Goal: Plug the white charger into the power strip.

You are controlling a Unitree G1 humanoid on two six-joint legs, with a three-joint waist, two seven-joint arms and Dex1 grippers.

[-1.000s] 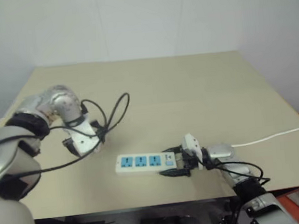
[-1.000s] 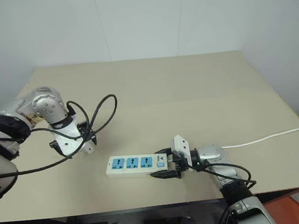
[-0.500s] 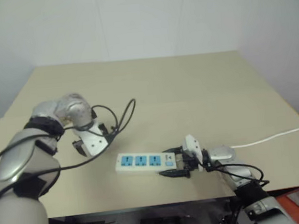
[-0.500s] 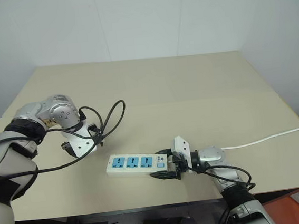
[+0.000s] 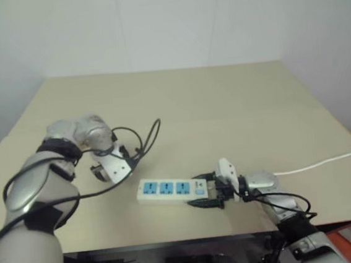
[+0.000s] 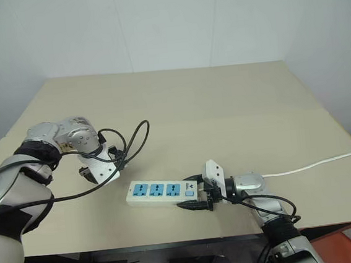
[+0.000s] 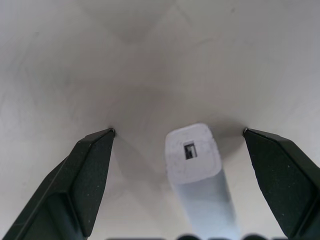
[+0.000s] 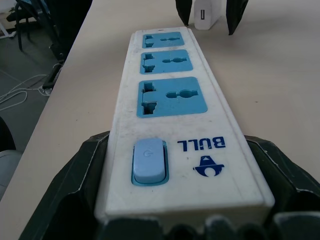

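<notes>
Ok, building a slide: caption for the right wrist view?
Right gripper fingers clasp the power strip's switch end; white charger stands beyond.

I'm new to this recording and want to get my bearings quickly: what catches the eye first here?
The power strip with three blue sockets lies near the table's front edge, its switch end clamped in the right gripper. Just past its other end, the left gripper points down with fingers open on either side of the small white charger, which stands on the table, not yet grasped.
</notes>
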